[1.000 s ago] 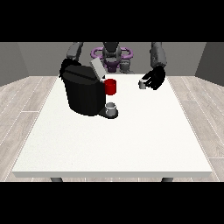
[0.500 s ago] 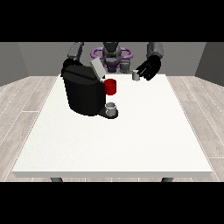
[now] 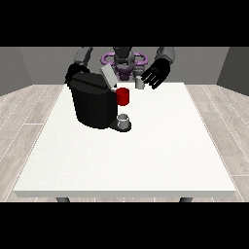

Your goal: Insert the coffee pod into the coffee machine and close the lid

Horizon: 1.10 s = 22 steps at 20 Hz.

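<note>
My hand at the view's right point(image 3: 154, 76) sits upper center-right of the frame, above the bench's point(image 3: 146, 155) far edge, fingers curled round the small grey coffee pod point(image 3: 140, 83). Pod is off the bench, just right of the coffee machine's point(image 3: 93, 104) raised lid point(image 3: 108, 77). Machine is black, upper left of center, with a red part point(image 3: 123, 96) on its right side and a grey cup point(image 3: 123, 120) on its base. My hand at the view's left point(image 3: 73, 73) is behind the machine; fingers can't tell.
</note>
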### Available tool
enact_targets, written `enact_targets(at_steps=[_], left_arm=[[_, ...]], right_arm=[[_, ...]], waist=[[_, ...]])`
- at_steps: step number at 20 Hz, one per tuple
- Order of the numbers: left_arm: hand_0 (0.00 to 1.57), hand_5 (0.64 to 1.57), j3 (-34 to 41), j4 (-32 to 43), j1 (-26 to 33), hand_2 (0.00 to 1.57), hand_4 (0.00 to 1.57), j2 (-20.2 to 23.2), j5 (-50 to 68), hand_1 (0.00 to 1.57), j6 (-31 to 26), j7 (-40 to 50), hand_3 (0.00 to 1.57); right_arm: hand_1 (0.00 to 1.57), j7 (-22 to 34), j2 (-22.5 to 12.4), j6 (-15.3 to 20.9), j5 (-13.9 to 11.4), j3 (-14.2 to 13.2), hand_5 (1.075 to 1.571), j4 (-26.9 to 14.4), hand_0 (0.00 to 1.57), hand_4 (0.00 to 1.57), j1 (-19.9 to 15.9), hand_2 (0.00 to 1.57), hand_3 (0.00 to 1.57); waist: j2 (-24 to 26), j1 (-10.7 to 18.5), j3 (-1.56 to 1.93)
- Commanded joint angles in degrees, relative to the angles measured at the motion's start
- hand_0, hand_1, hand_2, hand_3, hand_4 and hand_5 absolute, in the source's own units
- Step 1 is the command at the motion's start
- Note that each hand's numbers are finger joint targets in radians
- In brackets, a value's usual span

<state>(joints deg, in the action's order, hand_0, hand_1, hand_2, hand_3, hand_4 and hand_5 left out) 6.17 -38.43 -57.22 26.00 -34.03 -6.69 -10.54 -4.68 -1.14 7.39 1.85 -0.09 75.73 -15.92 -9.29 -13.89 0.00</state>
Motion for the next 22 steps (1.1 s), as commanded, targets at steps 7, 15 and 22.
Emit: enact_targets(at_steps=[7, 15, 22], left_arm=[[1.28, 1.571, 2.31, 1.94, -6.5, 1.34, 0.52, 3.02, -0.34, 1.28, -0.67, 2.44, 1.28], [1.31, 1.571, 1.19, 2.54, -8.3, 1.33, 0.49, 0.28, -1.59, 1.31, 0.04, 2.88, 1.24], [1.32, 1.571, 1.48, 2.38, -9.17, 1.33, 0.51, 0.53, -1.39, 1.32, -1.95, 3.36, 1.23]], right_arm=[[0.0, 2.31, -1.89, -1.75, -0.02, 0.5, 1.571, 4.69, 0.0, 0.51, -1.45, 0.0, 0.0], [0.0, 4.99, -0.25, 2.0, -1.39, 0.48, 1.571, 5.85, 0.0, 0.48, -4.35, 0.0, 0.0], [0.0, 2.18, -2.03, 1.83, -0.35, -2.67, 1.571, 3.86, 0.0, 0.48, -2.64, 0.0, 0.0]], waist=[[-3.06, -4.44, 0.0], [-4.08, -4.01, 0.0], [-4.55, -2.86, 0.01]])
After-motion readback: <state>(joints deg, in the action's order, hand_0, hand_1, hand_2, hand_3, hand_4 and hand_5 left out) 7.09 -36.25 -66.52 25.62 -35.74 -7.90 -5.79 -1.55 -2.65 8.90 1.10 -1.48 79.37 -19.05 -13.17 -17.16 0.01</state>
